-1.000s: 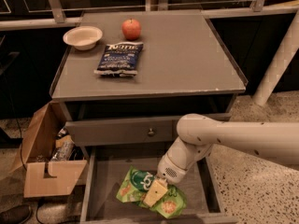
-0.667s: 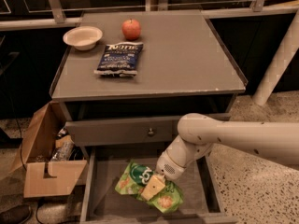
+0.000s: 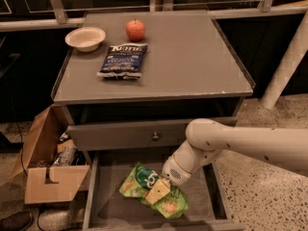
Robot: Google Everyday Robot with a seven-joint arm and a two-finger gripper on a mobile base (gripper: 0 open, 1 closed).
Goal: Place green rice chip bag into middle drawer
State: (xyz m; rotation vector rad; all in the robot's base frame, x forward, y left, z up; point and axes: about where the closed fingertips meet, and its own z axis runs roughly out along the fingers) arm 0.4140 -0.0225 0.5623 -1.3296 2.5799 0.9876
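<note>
The green rice chip bag (image 3: 138, 182) hangs crumpled from my closed gripper inside the open middle drawer (image 3: 109, 203), just above its floor. My gripper (image 3: 158, 192) comes in from the right on a white arm (image 3: 231, 141) and is closed on the bag's centre, holding it. The gripper's tan tip covers part of the bag. The bag stays inside the drawer's low side walls.
Above the open drawer is a shut drawer with a small round knob (image 3: 155, 135). On the cabinet top lie a dark blue chip bag (image 3: 122, 60), a red apple (image 3: 135, 30) and a white bowl (image 3: 85, 38). An open cardboard box (image 3: 48, 177) stands at the left. A white post (image 3: 286, 66) stands at the right.
The gripper and the green bag have shifted slightly toward the back of the drawer. Nothing else has moved.
</note>
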